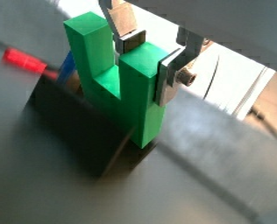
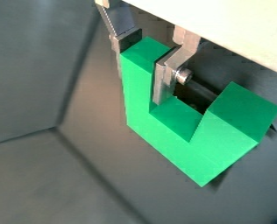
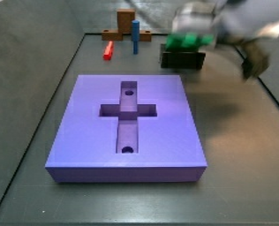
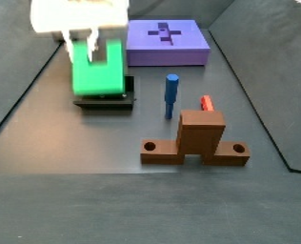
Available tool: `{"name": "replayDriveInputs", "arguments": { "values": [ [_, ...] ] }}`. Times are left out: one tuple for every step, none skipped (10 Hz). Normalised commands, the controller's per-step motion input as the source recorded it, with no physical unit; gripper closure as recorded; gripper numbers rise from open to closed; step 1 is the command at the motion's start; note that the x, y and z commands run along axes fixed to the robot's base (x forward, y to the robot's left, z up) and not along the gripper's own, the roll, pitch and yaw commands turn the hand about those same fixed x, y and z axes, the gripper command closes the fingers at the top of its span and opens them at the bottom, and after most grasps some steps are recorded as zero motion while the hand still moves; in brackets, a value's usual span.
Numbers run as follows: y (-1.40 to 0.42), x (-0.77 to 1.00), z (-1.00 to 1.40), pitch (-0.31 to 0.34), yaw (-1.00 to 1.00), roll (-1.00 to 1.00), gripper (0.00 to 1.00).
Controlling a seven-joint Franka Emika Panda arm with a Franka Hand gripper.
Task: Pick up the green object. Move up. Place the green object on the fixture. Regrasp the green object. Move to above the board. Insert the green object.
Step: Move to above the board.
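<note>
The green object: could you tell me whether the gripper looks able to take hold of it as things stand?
Yes: the gripper already holds one upright arm of the green object, lifted out of the fixture, with nothing between.

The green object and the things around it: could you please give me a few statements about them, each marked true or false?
1. The gripper has its fingers on either side of one arm of the green object. True.
2. The green object sits in the cross-shaped recess of the board. False: in a side view the recess is empty, and the green object is above the fixture, away from the board.
3. A blue peg stands upright between the fixture and the brown post. True.
4. The red bar lies on top of the board. False: it lies on the floor beyond the board.
</note>
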Motion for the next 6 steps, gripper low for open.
{"name": "replayDriveInputs", "arguments": {
  "values": [
    [-0.01, -0.05, 1.40, 0.037, -0.04, -0.07, 1.00],
    [0.01, -0.06, 1.40, 0.034, 0.00, -0.05, 1.00],
    [0.00, -0.05, 1.40, 0.051, 0.00, -0.04, 1.00],
    [-0.01, -0.04, 1.40, 0.056, 0.01, -0.03, 1.00],
    [0.00, -0.04, 1.40, 0.050, 0.02, -0.02, 1.00],
    [-0.02, -0.01, 0.80, 0.056, 0.03, -0.02, 1.00]
  ]
}}
